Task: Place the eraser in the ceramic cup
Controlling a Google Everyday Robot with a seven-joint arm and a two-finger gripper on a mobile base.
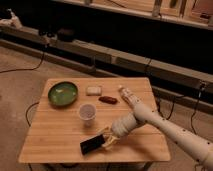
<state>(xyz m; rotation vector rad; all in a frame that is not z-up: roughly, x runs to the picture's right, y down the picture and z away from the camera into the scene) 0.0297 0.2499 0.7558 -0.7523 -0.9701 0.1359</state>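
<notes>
The eraser [92, 144], a flat black block, is held in my gripper just above the wooden table [55, 137] near its front edge. My gripper [106, 140] is at the eraser's right end, low over the table, at the end of the white arm that reaches in from the right. The ceramic cup [87, 113], small, white and without a handle, stands upright near the table's middle, behind and slightly left of the eraser and apart from the gripper.
A wide green bowl [63, 93] sits at the back left. A small white rounded block [93, 90] and a reddish-brown oblong thing [108, 100] lie behind the cup. A pale bottle-like object [125, 94] lies at the back right. Cables run over the floor around the table.
</notes>
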